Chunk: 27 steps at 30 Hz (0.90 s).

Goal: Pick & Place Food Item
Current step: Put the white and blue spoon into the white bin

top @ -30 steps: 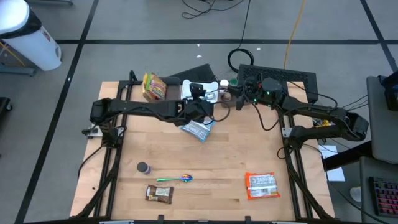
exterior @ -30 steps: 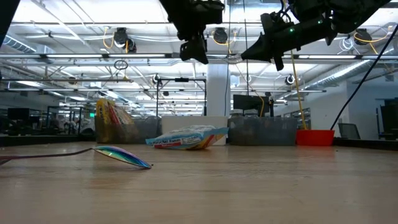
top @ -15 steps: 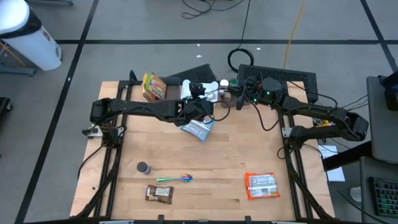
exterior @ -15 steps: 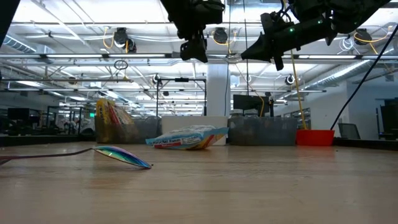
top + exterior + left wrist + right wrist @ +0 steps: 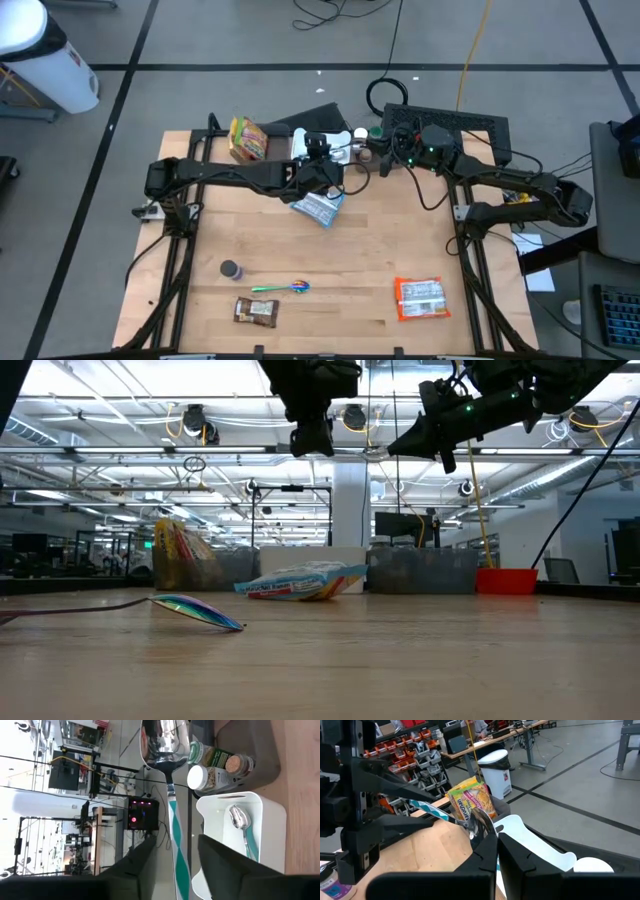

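Spoon [image 5: 172, 795] between end effector fingers, white bin [image 5: 272, 820] beyond, jars [image 5: 215, 767] beside

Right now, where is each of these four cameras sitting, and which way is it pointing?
High view: above the table, looking straight down; both arms show, left gripper beside right gripper.
Low view: at tabletop height, facing the room; both arms hang in from above, over a blue-white packet.
Left wrist view: on the left arm, looking past its fingers at a teal-handled spoon and white bin.
Right wrist view: on the right arm, facing the left arm and a yellow snack bag.
Shared: both wrist views show that spoon.
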Available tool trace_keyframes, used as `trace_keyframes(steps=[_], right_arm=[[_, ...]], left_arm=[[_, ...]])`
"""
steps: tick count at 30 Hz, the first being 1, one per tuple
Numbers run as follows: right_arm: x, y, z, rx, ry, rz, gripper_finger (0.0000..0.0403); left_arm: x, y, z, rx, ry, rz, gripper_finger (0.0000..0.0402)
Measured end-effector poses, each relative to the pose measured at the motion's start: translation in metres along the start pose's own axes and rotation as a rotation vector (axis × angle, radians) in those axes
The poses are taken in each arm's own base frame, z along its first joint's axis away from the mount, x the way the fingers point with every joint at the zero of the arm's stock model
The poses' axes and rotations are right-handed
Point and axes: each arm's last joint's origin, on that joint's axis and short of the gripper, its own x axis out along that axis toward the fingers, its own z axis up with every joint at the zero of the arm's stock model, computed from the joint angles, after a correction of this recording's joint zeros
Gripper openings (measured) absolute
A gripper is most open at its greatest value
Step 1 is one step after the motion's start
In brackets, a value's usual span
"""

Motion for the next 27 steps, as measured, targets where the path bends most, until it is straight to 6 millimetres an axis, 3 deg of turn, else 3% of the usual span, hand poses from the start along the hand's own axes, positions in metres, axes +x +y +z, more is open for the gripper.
trace_keyframes(steps=[14, 27], right_arm=[[0.0, 0.0001, 0.0003, 0.0, -0.003, 0.0, 0.0], [0.0, 0.0001, 0.0007, -0.001, -0.007, 0.002, 0.0]], left_arm=[[0.0, 0.0, 0.0001, 0.025, -0.002, -0.002, 0.0007], [0.0, 0.0022, 0.0025, -0.002, -0.02, 0.015, 0.0047]])
